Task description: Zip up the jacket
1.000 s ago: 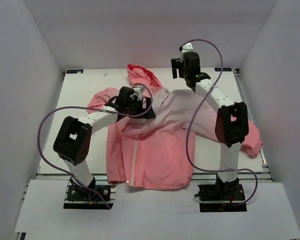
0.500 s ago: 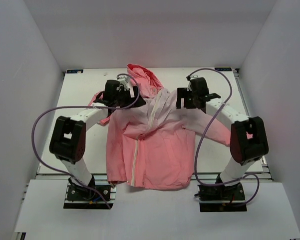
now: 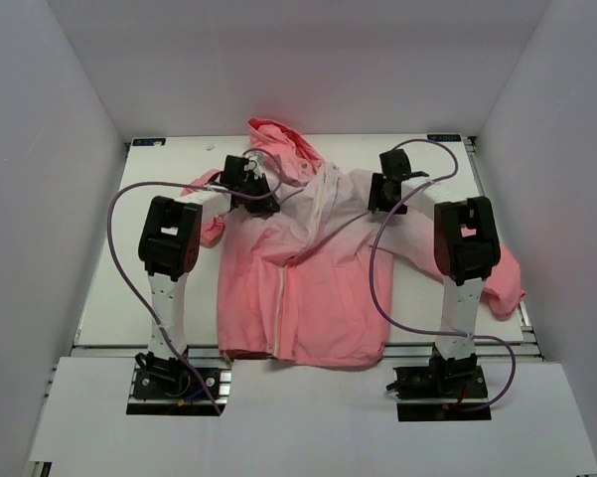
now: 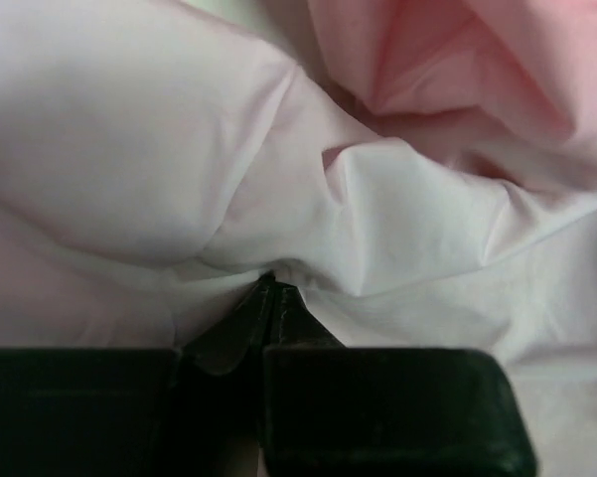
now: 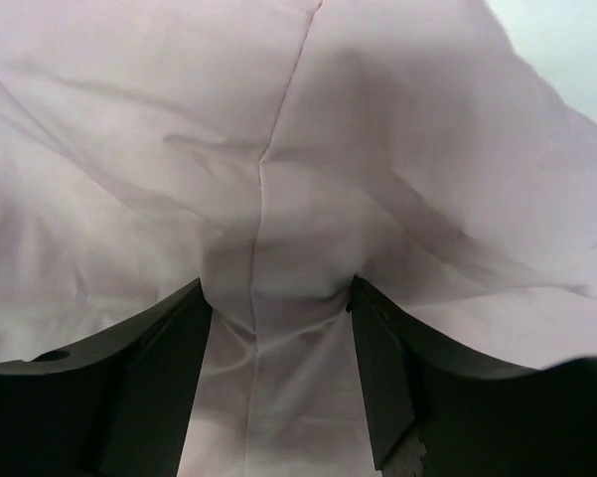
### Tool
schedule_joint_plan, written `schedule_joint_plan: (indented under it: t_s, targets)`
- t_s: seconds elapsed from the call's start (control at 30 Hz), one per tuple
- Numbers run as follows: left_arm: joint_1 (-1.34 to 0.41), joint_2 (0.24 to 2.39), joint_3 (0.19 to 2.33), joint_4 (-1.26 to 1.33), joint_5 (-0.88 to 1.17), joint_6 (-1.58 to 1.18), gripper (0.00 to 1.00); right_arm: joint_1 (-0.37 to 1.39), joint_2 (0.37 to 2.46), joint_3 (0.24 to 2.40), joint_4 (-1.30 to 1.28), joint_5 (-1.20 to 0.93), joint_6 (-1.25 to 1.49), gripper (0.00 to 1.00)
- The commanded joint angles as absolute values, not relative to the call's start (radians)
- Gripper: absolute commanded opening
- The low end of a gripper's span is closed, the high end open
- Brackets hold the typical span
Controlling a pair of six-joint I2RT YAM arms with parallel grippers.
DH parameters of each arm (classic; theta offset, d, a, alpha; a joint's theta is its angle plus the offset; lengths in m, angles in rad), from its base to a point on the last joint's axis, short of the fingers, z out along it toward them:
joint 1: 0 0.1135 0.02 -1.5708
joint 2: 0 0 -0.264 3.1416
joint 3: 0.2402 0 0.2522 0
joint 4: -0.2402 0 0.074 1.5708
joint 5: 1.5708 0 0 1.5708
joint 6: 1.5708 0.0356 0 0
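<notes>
**A:** Where's the jacket (image 3: 318, 298) lying?

**B:** Spread front-up on the bench (image 3: 497, 199), with the hood (image 3: 278, 144) at the far side and the hem (image 3: 298, 356) at the near side. The zipper (image 3: 277, 308) looks joined along the lower front. Above that the zipper line runs on up to the collar, through the paler outer cloth.

**A:** And the arms?

**B:** Both are down on the upper part, one on either side of that line. The left end effector (image 4: 268, 288) has its fingers (image 4: 377, 397) pressed together, and the cloth puckers right at their tips. I read that as pinching a small fold of the jacket. The right end effector (image 5: 276, 288) is spread wide, with a finger on each side of a seam (image 5: 263, 169), clamping nothing.

**A:** How will the thing behave?

**B:** Thin, light and limp, I'd judge. It creases everywhere, so it will bunch and slide over the bench rather than keep its shape. Tug one spot and the whole front will likely drag along. It's probably slick too, so a shallow pinch could slip out.

**A:** So where to grip?

**B:** I can't make out the slider; it's too small to see. I'd look for it along the zipper line. One end effector should hold the joined part below it taut. The other should take the pull tab, not loose cloth, and draw it toward the hood. Holds up near the collar are only good for flattening the fronts so the zipper edges lie side by side.
</notes>
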State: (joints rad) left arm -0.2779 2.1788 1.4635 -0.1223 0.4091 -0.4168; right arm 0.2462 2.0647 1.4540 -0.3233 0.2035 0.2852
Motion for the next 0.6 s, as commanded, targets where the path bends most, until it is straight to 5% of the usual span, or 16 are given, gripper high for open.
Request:
schedule_joint_plan:
  t_s: [0.0, 0.27, 0.4, 0.43, 0.47, 0.57]
  targets:
    - [-0.216, 2.239, 1.586, -0.198, 0.304, -0.416, 0.12, 0.196, 2.138, 1.543, -0.370, 0.305, 0.308, 0.63]
    - [-0.092, 2.434, 1.934, -0.386, 0.254, -0.433, 0.18, 0.147, 2.212, 1.689, -0.387, 0.258, 0.334, 0.65]
    - [-0.086, 2.395, 2.091, -0.419, 0.319, -0.402, 0.56, 0.149, 2.139, 1.741, -0.370, 0.192, 0.259, 0.68]
    - [-0.086, 2.370, 2.101, -0.416, 0.336, -0.400, 0.89, 0.149, 2.084, 1.744, -0.353, 0.164, 0.246, 0.69]
    - [-0.086, 2.308, 2.108, -0.413, 0.359, -0.403, 0.98, 0.150, 2.048, 1.744, -0.350, 0.155, 0.238, 0.70]
    - [-0.086, 2.138, 2.063, -0.399, 0.383, -0.413, 0.98, 0.150, 1.901, 1.714, -0.350, 0.100, 0.221, 0.80]
